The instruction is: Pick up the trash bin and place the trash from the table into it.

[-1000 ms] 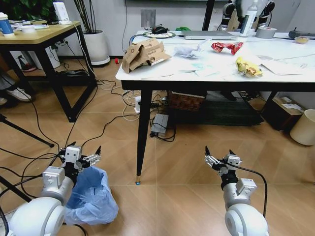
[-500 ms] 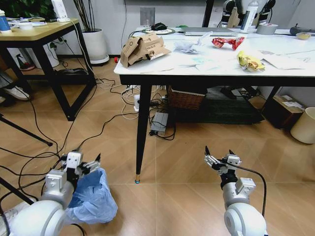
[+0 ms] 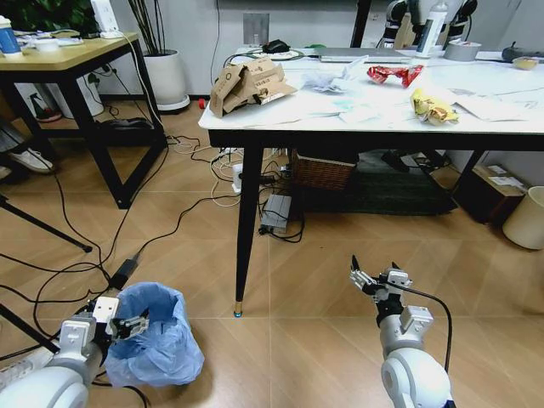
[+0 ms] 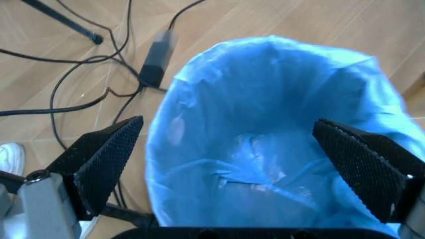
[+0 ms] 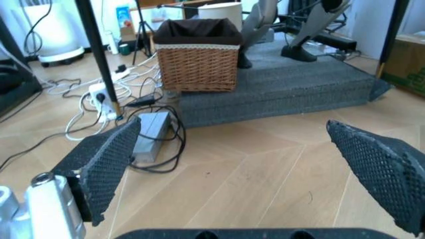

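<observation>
Blue-bagged trash bin [image 3: 151, 336] not picked up yet
Left gripper [image 4: 232, 164] spread wide over its rim; right gripper [image 3: 374, 278] spread, holding nothing; trash [image 3: 250, 87] waits on the table [image 3: 476, 126]

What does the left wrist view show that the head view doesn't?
Left wrist view alone: the inside of the bin, bag crumpled at the bottom, with the open left gripper straddling its rim. Head view alone: the table with the cardboard box, red wrapper and yellow wrapper, plus the open right gripper low over bare floor. Both: the bin, left gripper and floor cables.
</observation>
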